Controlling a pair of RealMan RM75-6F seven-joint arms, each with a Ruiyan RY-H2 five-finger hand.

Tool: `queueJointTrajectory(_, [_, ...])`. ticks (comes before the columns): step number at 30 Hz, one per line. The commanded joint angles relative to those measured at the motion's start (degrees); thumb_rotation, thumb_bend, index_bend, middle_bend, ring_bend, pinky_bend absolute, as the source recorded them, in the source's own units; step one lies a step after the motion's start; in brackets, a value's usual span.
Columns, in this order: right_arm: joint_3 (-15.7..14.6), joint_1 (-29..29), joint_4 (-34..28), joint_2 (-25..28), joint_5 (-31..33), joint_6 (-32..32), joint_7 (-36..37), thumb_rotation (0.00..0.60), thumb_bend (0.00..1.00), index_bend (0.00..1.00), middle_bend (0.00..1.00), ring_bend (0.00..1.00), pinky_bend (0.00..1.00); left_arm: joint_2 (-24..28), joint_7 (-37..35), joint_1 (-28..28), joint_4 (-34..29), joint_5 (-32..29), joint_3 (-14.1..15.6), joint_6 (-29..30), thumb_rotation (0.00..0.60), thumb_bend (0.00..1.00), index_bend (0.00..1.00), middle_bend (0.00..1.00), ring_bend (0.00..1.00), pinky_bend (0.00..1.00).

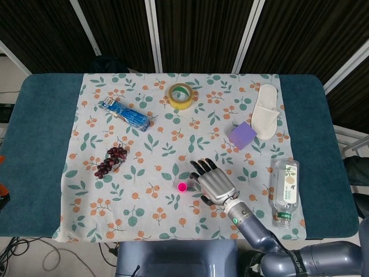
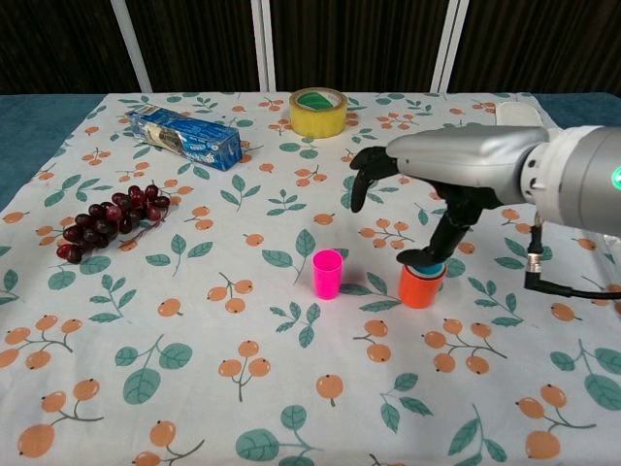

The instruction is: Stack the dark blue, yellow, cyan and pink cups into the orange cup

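The orange cup [image 2: 420, 289] stands upright on the flowered cloth right of centre, with the cyan cup [image 2: 435, 265] nested in it so that only the cyan rim shows. My right hand [image 2: 441, 175] hovers over it, fingers spread and pointing left, holding nothing. Its thumb tip passes above the cyan rim. The pink cup [image 2: 327, 274] stands alone, upright, a short way left of the orange cup. In the head view my right hand [image 1: 212, 182] hides the stack, and the pink cup [image 1: 182, 187] sits just left of it. No dark blue or yellow cup shows separately. My left hand is out of sight.
A yellow tape roll [image 2: 318, 111] stands at the back centre and a blue packet [image 2: 184, 136] at the back left. Grapes [image 2: 107, 218] lie at the left. A purple block [image 1: 243, 135], a white slipper [image 1: 264, 118] and a bottle [image 1: 284, 189] lie to the right.
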Motion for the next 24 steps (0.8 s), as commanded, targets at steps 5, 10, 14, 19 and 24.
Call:
queueJointTrajectory(5, [1.4, 2.7, 3.4, -5.0, 3.3, 0.8, -3.5, 0.6, 0.4, 0.29, 0.0, 0.0, 0.02, 0.1, -0.3, 0.0, 0.1, -0.2, -0.1, -0.1, 0.6, 0.8, 0.16, 0.02, 0.0, 0.0])
queueJointTrajectory(10, [2.4, 3.8, 5.6, -7.5, 5.8, 1.2, -4.4, 0.6, 0.4, 0.3, 0.0, 0.0, 0.02, 0.1, -0.4, 0.0, 0.0, -0.2, 0.0, -0.2, 0.6, 0.8, 0.16, 0.02, 0.0, 0.0])
queueJointTrajectory(14, [2.8, 4.6, 7.5, -9.3, 7.4, 1.3, -5.1, 0.6, 0.4, 0.32, 0.0, 0.0, 0.03, 0.1, -0.4, 0.0, 0.0, -0.2, 0.0, -0.3, 0.6, 0.8, 0.16, 0.02, 0.0, 0.0])
queueJointTrajectory(19, [3.7, 5.3, 9.7, -11.3, 8.7, 1.3, -4.8, 0.6, 0.4, 0.35, 0.0, 0.0, 0.04, 0.1, -0.4, 0.0, 0.0, -0.3, 0.0, -0.3, 0.6, 0.8, 0.16, 0.02, 0.0, 0.0])
queueJointTrajectory(24, [3.8, 5.9, 11.8, -12.9, 9.4, 1.0, -5.0, 0.6, 0.4, 0.35, 0.0, 0.0, 0.04, 0.1, -0.5, 0.0, 0.0, -0.3, 0.0, -0.4, 0.6, 0.8, 0.16, 0.02, 0.0, 0.0])
